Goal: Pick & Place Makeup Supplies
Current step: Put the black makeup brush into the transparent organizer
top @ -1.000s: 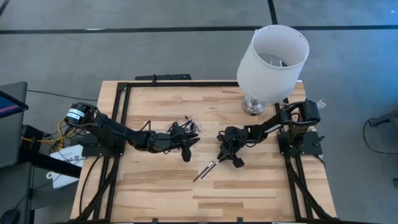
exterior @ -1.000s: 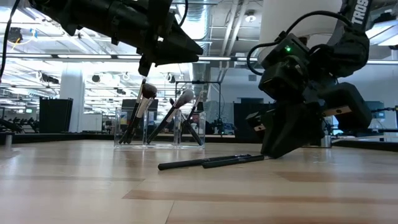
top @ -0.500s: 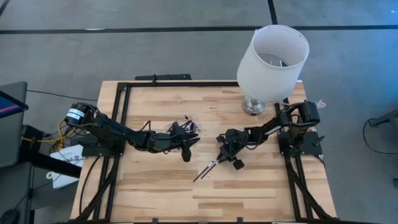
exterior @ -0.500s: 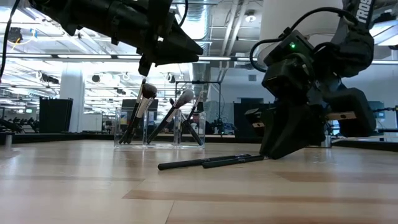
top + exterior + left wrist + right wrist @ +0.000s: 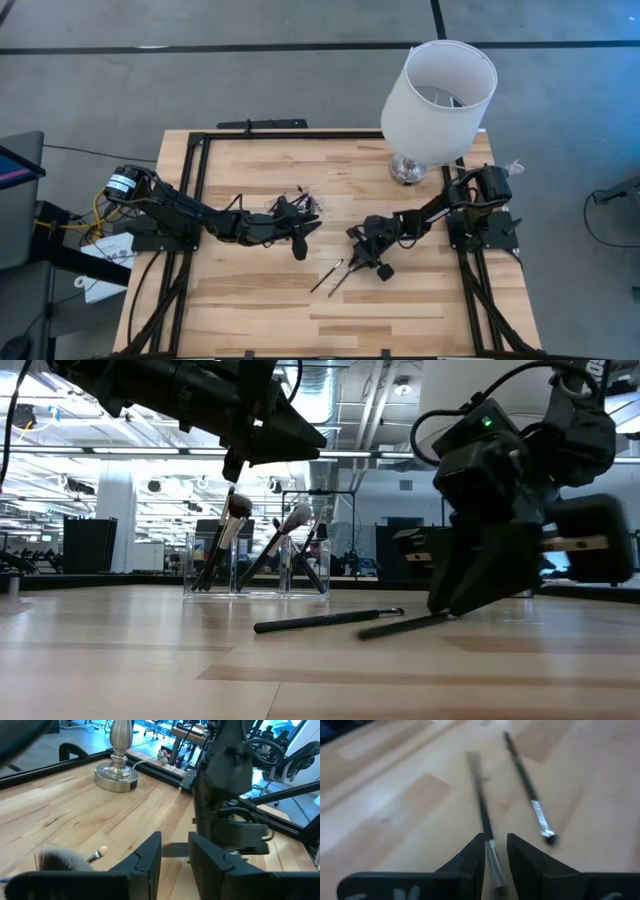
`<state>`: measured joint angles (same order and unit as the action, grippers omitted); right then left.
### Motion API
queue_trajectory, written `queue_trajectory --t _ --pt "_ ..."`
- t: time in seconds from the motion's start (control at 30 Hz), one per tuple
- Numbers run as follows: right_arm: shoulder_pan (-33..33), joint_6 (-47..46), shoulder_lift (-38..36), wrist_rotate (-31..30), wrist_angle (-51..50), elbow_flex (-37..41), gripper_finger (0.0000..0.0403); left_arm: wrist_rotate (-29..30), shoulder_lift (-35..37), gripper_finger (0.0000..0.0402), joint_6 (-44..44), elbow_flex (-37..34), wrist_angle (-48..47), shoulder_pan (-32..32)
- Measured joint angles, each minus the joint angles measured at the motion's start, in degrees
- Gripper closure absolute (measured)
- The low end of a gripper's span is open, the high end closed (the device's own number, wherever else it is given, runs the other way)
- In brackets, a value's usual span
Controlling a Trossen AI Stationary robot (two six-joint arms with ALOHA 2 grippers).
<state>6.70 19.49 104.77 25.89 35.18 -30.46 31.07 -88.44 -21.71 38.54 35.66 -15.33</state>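
Two thin dark makeup brushes are near the table's middle. One (image 5: 325, 277) (image 5: 325, 620) lies flat; the other (image 5: 345, 281) (image 5: 400, 625) is in my right gripper (image 5: 360, 262) (image 5: 495, 857), which is shut on it low over the table. Several more brushes stand leaning in a clear holder (image 5: 260, 555) (image 5: 300, 203) farther back. My left gripper (image 5: 300, 242) (image 5: 175, 852) hangs above that holder, slightly open, with nothing between its fingers. My right gripper pinches the brush by its silver ferrule end (image 5: 493, 856) between the two fingers, coming down at a slant from the table's right side, roughly in line with the brush. The brush is tilted: its handle's free end (image 5: 365, 632) rests on the table.
A table lamp with a white shade (image 5: 437, 100) and a silver base (image 5: 408, 168) (image 5: 116, 775) stands at the far right. Black frame rails (image 5: 190, 200) run along the table's edges. Bare wood (image 5: 300, 320) spreads toward the near edge.
My right gripper has moved toward the near edge, drawing one brush with it. That brush has slid away from the other, which has stayed put; the two lay side by side before and now lie apart. My left arm has kept still.
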Motion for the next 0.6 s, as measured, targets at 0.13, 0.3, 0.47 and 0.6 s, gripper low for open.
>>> queue_trajectory --t 0.13,0.3,0.47,0.6 --pt "-0.3 -0.04 -0.07 -0.77 0.6 -0.03 0.0331 0.0 0.0 0.0308 0.0 0.0 0.0 0.02" --pt "0.5 -0.06 1.32 -1.72 2.26 -0.29 0.0331 0.0 0.0 0.0308 0.0 0.0 0.0 0.02" --pt "1.87 -0.14 7.9 -2.32 9.64 -1.33 0.032 0.01 0.0 0.0308 0.0 0.0 0.01 0.01" --pt "0.27 -0.12 10.2 -0.67 11.08 -1.55 0.0315 0.0 0.0 0.0308 0.0 0.0 0.02 0.02"
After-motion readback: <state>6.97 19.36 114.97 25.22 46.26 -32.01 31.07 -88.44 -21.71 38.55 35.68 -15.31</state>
